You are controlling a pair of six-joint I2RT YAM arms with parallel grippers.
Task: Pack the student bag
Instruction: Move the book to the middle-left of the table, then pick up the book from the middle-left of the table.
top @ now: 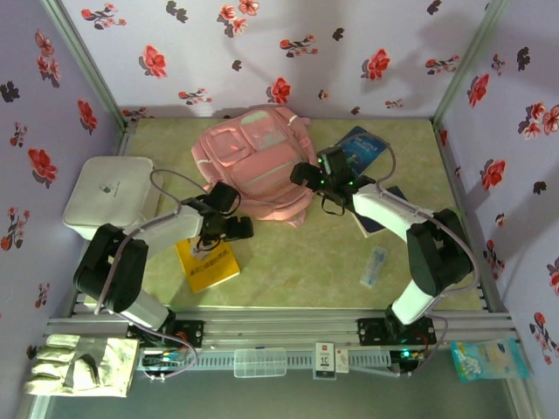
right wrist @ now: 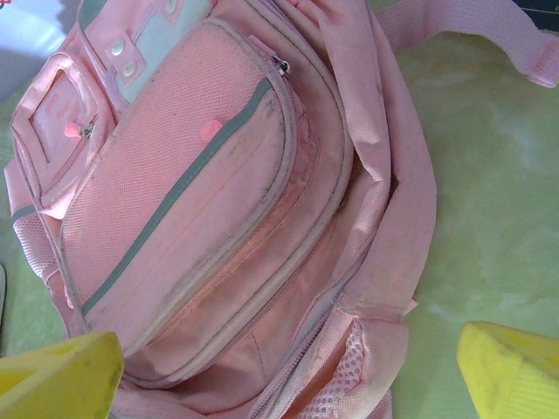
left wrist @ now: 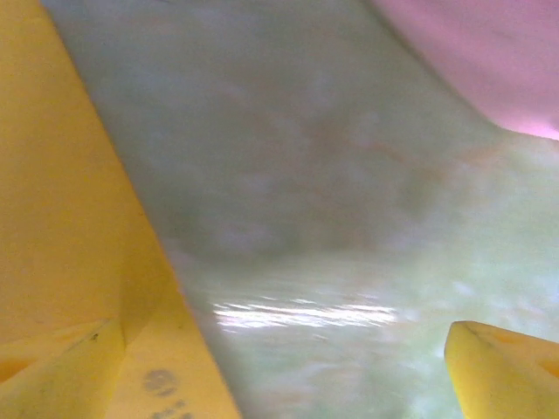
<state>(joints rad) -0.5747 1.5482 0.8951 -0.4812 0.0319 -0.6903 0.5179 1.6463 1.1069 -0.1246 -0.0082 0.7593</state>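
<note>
1. Floral-papered walls are closing in a pale green tabletop (top: 288,279), and a white rounded box (top: 109,196) is sitting at its far left edge
2. Just right of the box, the left gripper (top: 234,229) is hovering low over the far edge of a yellow book (top: 208,266). In the left wrist view its yellow fingers (left wrist: 507,371) are standing wide apart with the book's edge and bare table between them, so it is holding nothing
3. Toward the back, in the middle, the student bag (top: 258,161) is lying flat with its front pockets facing up and a pink strap (right wrist: 489,35) trailing onto the table
4. The right gripper (top: 307,175) is hanging over the bag's right flank, jaws spread wide and empty, looking down on the front pocket
5. The bag is looking soft, light and floppy, so it will likely sag and fold rather than lift as one piece. A pinch on the thick fabric rim beside the zip pull (right wrist: 281,65), or on the strap, is probably the surest hold. Whether the main compartment is unzipped I cannot tell
6. Further right, a dark blue booklet (top: 362,148) is lying partly under the right arm, and a small pale packet (top: 374,266) is resting nearer the front
</note>
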